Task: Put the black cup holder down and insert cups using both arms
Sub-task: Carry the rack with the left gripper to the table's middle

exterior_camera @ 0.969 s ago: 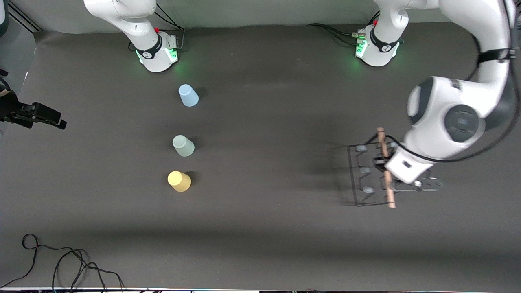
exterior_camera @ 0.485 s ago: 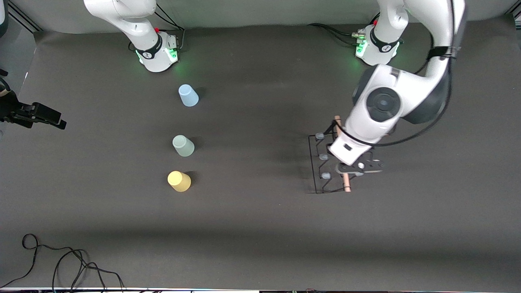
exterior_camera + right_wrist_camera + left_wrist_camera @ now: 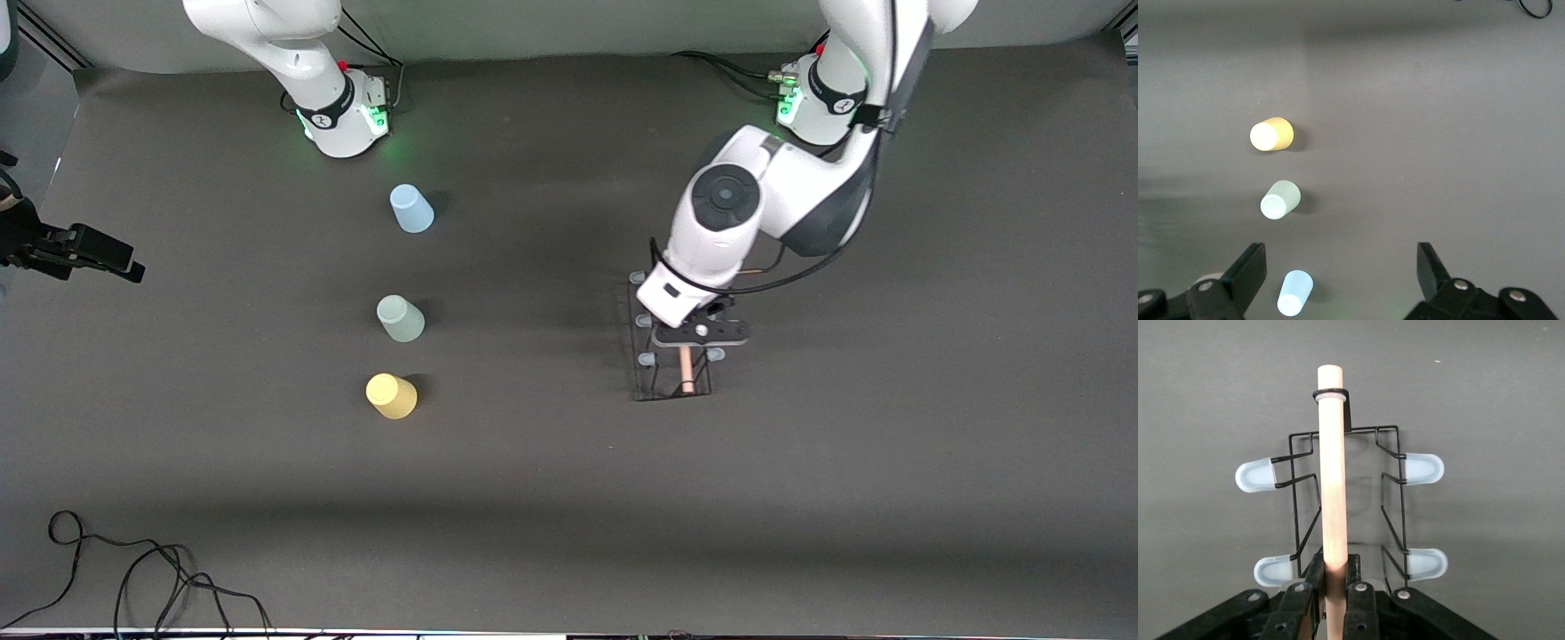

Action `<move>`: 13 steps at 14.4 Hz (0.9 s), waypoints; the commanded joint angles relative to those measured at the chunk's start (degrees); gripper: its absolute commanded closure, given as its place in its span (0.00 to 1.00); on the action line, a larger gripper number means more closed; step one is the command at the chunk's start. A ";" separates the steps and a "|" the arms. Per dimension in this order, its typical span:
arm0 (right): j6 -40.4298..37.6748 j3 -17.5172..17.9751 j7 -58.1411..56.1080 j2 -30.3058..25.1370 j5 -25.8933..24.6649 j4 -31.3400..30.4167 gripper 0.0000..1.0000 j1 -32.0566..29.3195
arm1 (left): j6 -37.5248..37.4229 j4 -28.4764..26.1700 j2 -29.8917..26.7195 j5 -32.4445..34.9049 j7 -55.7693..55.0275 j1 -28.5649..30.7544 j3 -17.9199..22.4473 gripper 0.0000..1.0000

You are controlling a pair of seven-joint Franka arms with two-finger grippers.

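Grey table (image 3: pixel 533 498); left claw (image 3: pixel 686 342) clamps rack handle (image 3: pixel 1332 480).

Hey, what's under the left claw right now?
The left claw is shut on the wooden rod of the black cup holder, with dark table below. The arm covers part of the rack, and whether its base touches the table doesn't show.
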 commanded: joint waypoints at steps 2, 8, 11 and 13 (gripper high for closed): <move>-0.57 0.23 -0.49 -0.20 -1.06 0.24 0.00 -0.33 | 3.51 0.58 0.62 0.53 -8.60 -3.93 1.17 1.00; -0.57 0.23 -0.49 -0.20 -1.06 0.24 0.00 -0.24 | 4.30 0.58 1.23 0.80 -8.97 -6.75 1.17 1.00; -0.57 0.23 -0.49 -0.20 -1.06 0.15 0.00 -0.24 | 6.59 0.58 1.32 1.32 -8.88 -7.19 1.17 1.00; -0.57 0.23 -0.67 -0.20 -1.06 0.06 0.00 -0.24 | 6.59 0.49 1.23 1.68 -8.88 -7.63 1.17 1.00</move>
